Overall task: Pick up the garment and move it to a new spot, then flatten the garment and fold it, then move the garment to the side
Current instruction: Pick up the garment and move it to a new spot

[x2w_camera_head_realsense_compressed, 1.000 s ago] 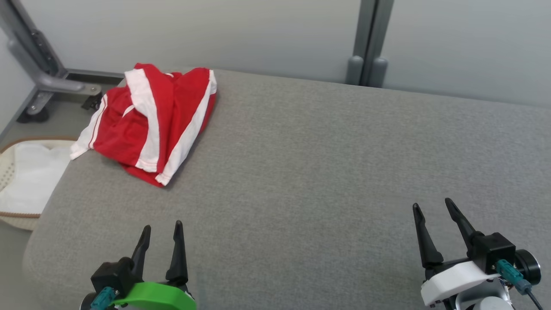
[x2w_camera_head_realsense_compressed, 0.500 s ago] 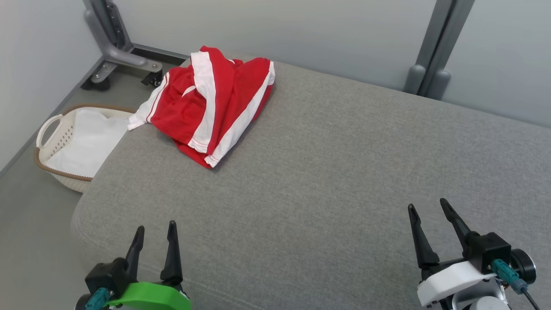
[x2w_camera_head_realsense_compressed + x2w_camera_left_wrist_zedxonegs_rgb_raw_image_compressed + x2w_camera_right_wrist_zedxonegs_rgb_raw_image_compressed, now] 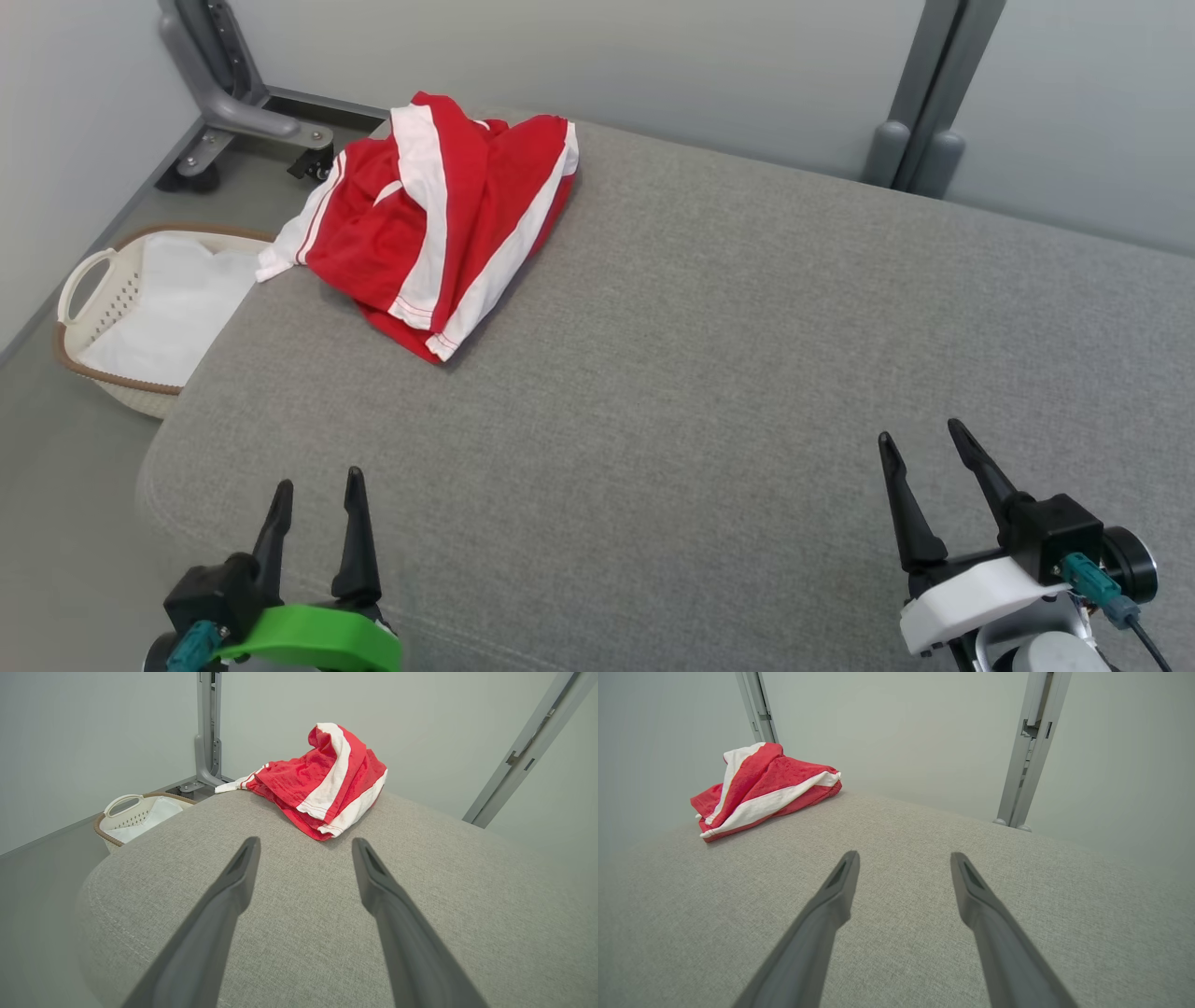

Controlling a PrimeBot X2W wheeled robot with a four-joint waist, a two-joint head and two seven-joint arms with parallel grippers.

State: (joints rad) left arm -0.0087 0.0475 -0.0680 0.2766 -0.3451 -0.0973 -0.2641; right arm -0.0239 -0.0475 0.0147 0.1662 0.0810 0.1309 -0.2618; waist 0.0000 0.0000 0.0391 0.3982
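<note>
A crumpled red garment point(image 3: 439, 224) with white stripes lies in a heap at the far left corner of the grey padded surface point(image 3: 709, 373); one white edge hangs over the left side. The left wrist view has the garment point(image 3: 322, 784) straight ahead, and the right wrist view has the garment point(image 3: 761, 786) at upper left. My left gripper point(image 3: 316, 481) hovers open at the near left edge, well short of the heap. At the near right my right gripper point(image 3: 920, 439) is open too, far from the cloth. Both hold nothing.
A white basket point(image 3: 93, 308) with a brown rim and white cloth inside stands on the floor left of the surface. A grey metal stand on casters point(image 3: 233, 103) is behind the garment, and a grey post point(image 3: 920, 103) rises along the back wall.
The camera has swung, so the whole scene shifted right and the basket came into fuller view. Both grippers stay open at the near edge. The garment has not moved on the surface.
</note>
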